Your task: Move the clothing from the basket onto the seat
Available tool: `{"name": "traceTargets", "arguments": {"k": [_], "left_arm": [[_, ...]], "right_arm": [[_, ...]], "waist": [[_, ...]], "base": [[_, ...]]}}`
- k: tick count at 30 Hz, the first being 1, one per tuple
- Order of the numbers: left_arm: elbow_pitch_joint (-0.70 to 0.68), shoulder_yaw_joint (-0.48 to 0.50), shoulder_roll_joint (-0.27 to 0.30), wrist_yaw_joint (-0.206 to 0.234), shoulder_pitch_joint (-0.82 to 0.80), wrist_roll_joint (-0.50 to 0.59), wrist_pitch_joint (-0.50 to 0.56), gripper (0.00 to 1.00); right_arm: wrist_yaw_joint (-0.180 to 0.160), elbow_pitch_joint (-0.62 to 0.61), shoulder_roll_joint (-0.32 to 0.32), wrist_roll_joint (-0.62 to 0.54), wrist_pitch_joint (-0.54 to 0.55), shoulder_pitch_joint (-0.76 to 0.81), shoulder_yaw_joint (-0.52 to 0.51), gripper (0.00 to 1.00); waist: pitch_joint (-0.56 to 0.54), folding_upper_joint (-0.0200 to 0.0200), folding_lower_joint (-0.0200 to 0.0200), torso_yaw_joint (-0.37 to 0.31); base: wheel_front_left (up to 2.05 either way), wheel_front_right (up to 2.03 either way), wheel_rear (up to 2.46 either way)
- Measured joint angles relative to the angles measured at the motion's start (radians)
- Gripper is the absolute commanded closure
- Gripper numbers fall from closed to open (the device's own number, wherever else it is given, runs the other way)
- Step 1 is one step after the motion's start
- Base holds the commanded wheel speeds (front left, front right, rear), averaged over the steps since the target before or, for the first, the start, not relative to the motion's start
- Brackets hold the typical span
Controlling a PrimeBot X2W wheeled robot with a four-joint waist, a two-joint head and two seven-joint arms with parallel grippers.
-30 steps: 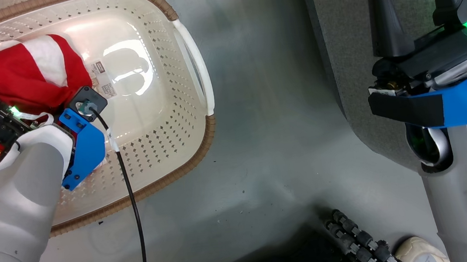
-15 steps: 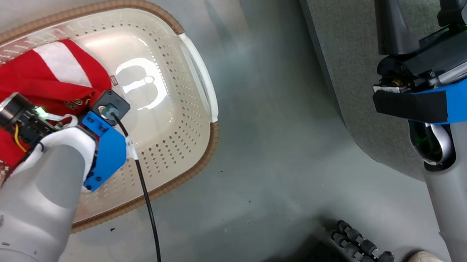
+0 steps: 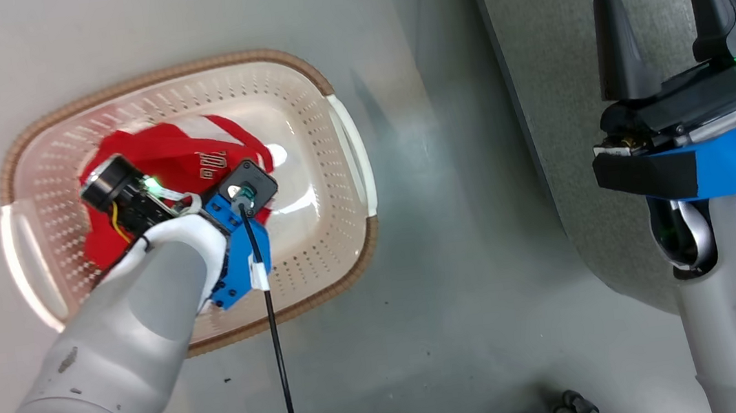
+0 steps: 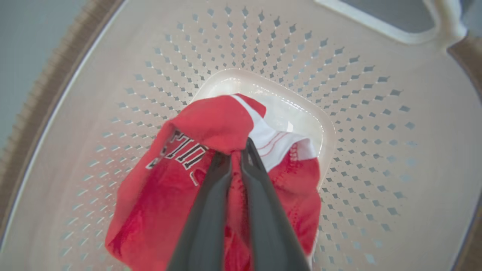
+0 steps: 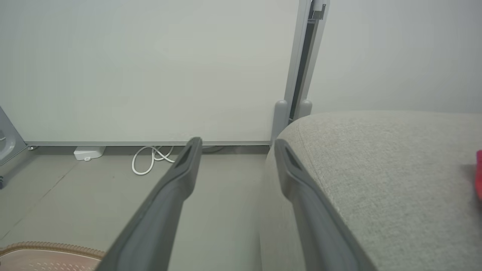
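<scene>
You had the left gripper (image 4: 237, 148) clamped on soft red clothing (image 3: 175, 152) in the cream plastic basket, for lifting.

White cable (image 5: 152, 157) loops beside a white box (image 5: 89, 152).

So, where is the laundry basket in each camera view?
Head view: laundry basket left of centre, on the floor.
Left wrist view: its perforated wall surrounds the red clothing.
Right wrist view: its edge in the bottom left corner.
Shared landmark: its brown woven rim.
</scene>
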Motion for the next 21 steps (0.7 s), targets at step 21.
{"name": "traceTargets", "arguments": {"k": [21], "left_arm": [[-0.154,0.092,-0.07,0.023,0.105,-0.092,-0.149,1.0]], "right_arm": [[0.0,0.065,-0.029,-0.019,0.0,0.167,-0.058,0.0]], "waist": [[-0.307,0.0,-0.0001,0.116]], "base": [[0.0,0.0,0.0]]}}
